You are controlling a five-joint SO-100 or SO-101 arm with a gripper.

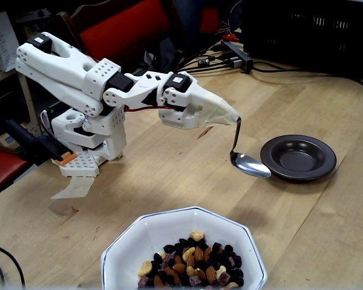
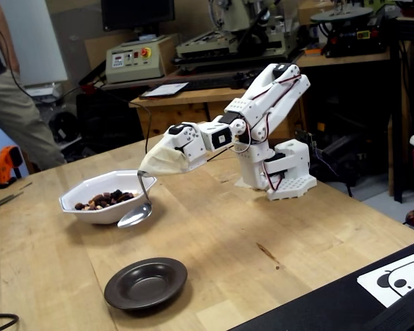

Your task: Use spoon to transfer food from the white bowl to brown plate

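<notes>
My gripper [image 1: 225, 115] [image 2: 154, 163] is wrapped in cream tape that hides its fingers, and the handle of the metal spoon [image 1: 250, 164] [image 2: 134, 217] comes out of the wrap. The spoon hangs bowl-down above the table and looks empty. In both fixed views it sits between the white bowl [image 1: 169, 221] [image 2: 88, 209] and the brown plate [image 1: 299, 158] [image 2: 146, 283], close to the plate's left rim in a fixed view. The food [image 1: 193, 263] [image 2: 103, 200], nuts and raisins, lies in the white bowl. The brown plate holds nothing.
The arm's white base [image 1: 91, 136] [image 2: 283, 172] stands on the wooden table. A black crate [image 1: 308, 30], a power strip [image 1: 233, 54] and cables lie at the back. A person [image 2: 7, 103] and an orange tool [image 2: 7, 164] are at the left; a printed sheet [image 2: 400, 279] lies front right.
</notes>
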